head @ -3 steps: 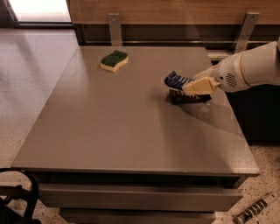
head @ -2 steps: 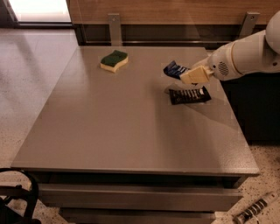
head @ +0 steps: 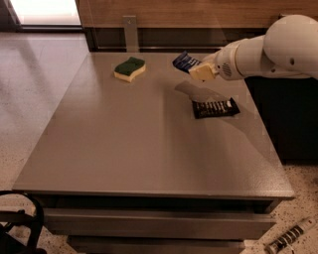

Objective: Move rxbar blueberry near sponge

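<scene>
I see my gripper clamped on the rxbar blueberry, above the table. Sponge sits apart.

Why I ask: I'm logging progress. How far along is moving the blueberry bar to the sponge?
Done: the rxbar blueberry is off the table, gripped in the hand. In hand: it hangs in the air between the black bar and the sponge. Left: carry it beside the sponge, set it down, release.

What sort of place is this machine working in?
Likely an office break area or test kitchen: a grey table, speckled floor and wood-panelled wall. The hand holds a blue bar above the table's far side, with a sponge nearby.
</scene>
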`<state>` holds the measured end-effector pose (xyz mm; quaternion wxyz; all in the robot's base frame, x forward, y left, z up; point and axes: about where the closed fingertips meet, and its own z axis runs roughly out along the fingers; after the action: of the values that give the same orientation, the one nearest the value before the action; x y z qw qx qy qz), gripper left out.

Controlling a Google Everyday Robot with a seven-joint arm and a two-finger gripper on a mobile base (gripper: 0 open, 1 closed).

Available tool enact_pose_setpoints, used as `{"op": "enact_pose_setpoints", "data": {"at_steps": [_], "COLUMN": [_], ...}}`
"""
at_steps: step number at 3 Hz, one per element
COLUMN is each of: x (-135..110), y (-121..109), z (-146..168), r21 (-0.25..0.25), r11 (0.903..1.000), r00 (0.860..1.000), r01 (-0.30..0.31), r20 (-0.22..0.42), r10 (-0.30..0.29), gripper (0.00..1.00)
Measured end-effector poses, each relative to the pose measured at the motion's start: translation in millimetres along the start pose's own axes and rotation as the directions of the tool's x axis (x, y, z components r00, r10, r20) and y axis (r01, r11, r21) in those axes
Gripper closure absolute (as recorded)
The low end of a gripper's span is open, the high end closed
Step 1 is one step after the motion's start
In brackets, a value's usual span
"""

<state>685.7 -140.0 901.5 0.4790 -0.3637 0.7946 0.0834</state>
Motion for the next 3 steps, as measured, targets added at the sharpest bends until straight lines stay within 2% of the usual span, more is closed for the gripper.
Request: {"op": "enact_pose_setpoints", "data": {"at_steps": [1,2,3], "x": [-22,-39,-42], "y": [8,20,26], "z": [35,70,86], "r21": [0.005,-0.02,-0.081], "r11": [0.9985,0.9953,0.9917], "r00": [0.996,0.99,0.991], "r01": [0.054,0.095,0.1], "r20": [0.068,0.107,0.1], "r10": [-0.054,-0.092,-0.091], "gripper": [1.0,1.0,1.0]}}
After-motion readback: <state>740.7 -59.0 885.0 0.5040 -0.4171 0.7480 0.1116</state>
